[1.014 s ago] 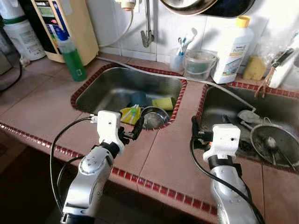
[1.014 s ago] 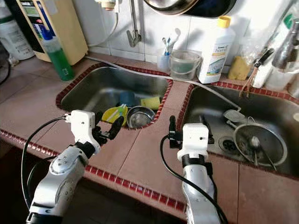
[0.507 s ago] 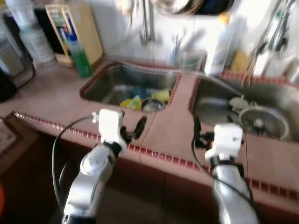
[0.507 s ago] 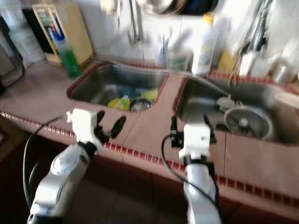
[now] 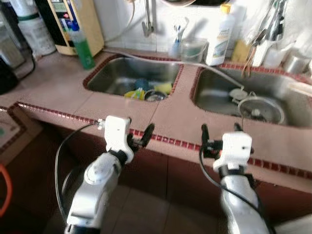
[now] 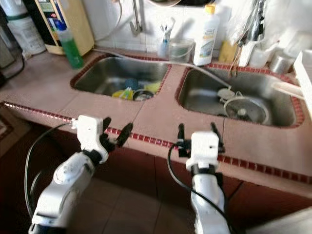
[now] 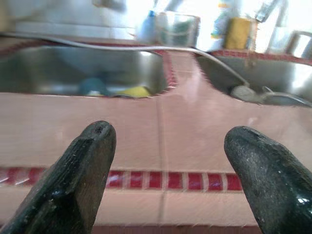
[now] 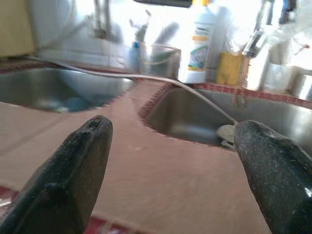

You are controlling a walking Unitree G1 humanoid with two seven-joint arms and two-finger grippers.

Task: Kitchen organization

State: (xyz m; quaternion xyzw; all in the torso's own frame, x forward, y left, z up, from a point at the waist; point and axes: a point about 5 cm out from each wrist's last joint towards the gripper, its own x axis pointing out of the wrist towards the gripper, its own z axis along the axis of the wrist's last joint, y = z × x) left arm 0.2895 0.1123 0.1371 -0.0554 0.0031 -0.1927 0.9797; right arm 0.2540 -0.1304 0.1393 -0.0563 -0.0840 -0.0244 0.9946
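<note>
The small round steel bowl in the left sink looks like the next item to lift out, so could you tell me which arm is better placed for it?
Probably the left. The left gripper, open and empty, hangs at the counter edge directly before the small round steel bowl. The right gripper, also open, faces the other sink.

Glaring white at twelve o'clock off the glossy white tiled wall (image 5: 161, 22); blurring softly throughout; darkening toward six o'clock.
</note>
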